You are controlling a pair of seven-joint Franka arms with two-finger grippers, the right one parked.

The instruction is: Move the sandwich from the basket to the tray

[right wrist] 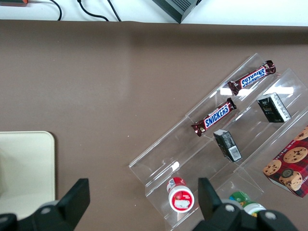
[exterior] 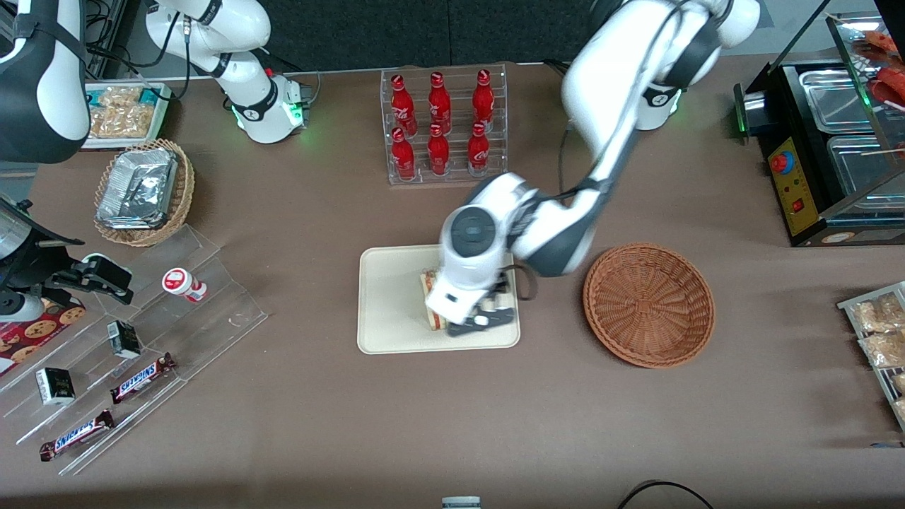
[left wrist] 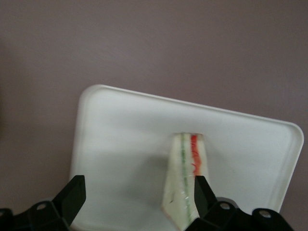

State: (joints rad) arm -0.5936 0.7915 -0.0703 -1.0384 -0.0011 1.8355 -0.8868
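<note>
The left arm's black two-finger gripper (exterior: 479, 311) hung over the flat cream-coloured rectangular plastic tray (exterior: 396, 297) at the centre of the front view, released, its fingers (left wrist: 72, 195) spread wide. The small triangular wrapped sandwich (left wrist: 185, 180) stood on that tray, against one finger. The round reddish-brown wicker basket (exterior: 648, 304) sat just beside the tray.
</note>
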